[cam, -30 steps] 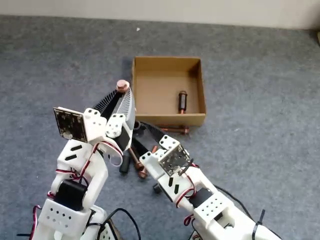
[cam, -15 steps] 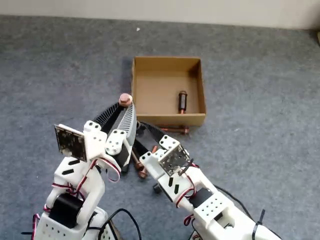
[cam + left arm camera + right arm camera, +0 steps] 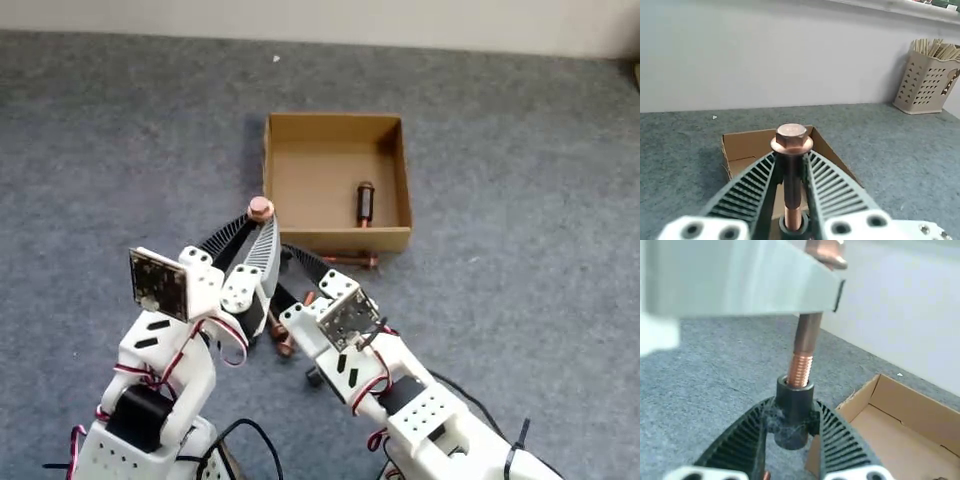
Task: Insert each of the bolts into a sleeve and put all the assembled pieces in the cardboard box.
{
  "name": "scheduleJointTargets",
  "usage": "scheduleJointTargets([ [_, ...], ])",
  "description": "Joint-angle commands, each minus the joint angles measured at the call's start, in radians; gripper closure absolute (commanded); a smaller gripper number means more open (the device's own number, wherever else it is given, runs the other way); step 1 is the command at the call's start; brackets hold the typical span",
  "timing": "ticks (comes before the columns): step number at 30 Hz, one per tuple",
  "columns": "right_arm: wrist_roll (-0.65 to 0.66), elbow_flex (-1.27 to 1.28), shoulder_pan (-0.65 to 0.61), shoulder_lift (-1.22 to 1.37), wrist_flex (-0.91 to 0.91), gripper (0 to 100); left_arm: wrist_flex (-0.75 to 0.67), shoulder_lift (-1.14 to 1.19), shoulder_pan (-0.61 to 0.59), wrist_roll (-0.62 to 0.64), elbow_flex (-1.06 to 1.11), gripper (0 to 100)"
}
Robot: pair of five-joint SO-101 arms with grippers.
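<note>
Mid-frame over grey desk (image 3: 520, 200), left jaws are pinching a bolt (image 3: 791, 170) tip-deep in the sleeve (image 3: 794, 407) right jaws are gripping, insertion seemingly needing a straight push.

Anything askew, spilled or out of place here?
Nothing stands out. The bolt in the left gripper lines up with the sleeve in the right gripper, tip in its mouth; one assembled piece lies inside the box.

A grey, carpet-like cover lies over the bench (image 3: 520, 130). A pale wall (image 3: 400, 20) runs along its 12 o'clock edge. A small white speck (image 3: 276, 59) lies on the cover at 12 o'clock, near the wall. A beige holder (image 3: 929, 80) with triangular holes stands on the bench against the wall, packed with thin pale sticks (image 3: 935, 49).
</note>
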Motion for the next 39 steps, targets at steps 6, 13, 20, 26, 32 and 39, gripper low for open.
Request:
scheduleJointTargets([
  [6,0.008,0.025,0.022,-0.031,-0.036,99.4,0.002,-0.016,0.010,-0.015,-0.008,99],
  [13,0.005,0.025,0.053,-0.031,-0.036,99.4,0.066,-0.016,0.047,-0.017,-0.013,96],
  [20,0.005,0.025,0.054,-0.031,-0.038,99.4,0.187,-0.016,0.039,-0.020,-0.018,87],
  [26,-0.106,0.024,0.116,-0.031,-0.035,99.4,0.256,-0.016,0.045,-0.112,-0.035,84],
  [32,-0.183,0.018,0.196,-0.031,-0.030,99.4,0.476,-0.016,0.038,-0.229,-0.170,80],
  [39,-0.184,-0.012,0.291,-0.031,0.209,99.4,0.539,-0.016,-0.176,-0.331,-0.200,86],
])
